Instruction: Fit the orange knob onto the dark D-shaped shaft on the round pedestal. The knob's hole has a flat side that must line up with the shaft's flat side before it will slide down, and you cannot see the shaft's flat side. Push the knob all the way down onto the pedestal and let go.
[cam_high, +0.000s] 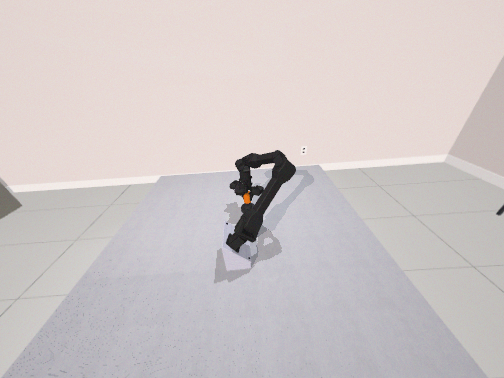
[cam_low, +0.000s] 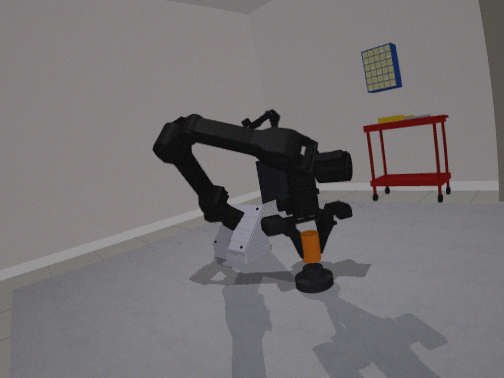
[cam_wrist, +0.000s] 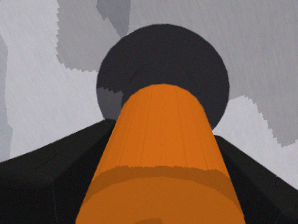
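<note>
The orange knob (cam_high: 247, 198) (cam_low: 310, 243) (cam_wrist: 163, 142) is upright, with a slight tilt in the exterior view. My gripper (cam_low: 312, 251) (cam_wrist: 161, 136) is shut on it, one finger on each side. The dark round pedestal (cam_high: 246, 207) (cam_low: 314, 282) (cam_wrist: 163, 47) stands right under the knob. The knob's lower end is at the top of the pedestal's raised middle, above the wide base. The shaft does not show, and neither do its flat side and the knob's hole. Whether the shaft's tip is inside the hole cannot be told.
The arm's pale wedge-shaped mount (cam_high: 237, 261) (cam_low: 245, 248) stands on the grey table top (cam_high: 200, 320) (cam_low: 125, 320), off to one side of the pedestal. A red cart (cam_low: 410, 181) stands far behind. The arm's shadows fall around the pedestal.
</note>
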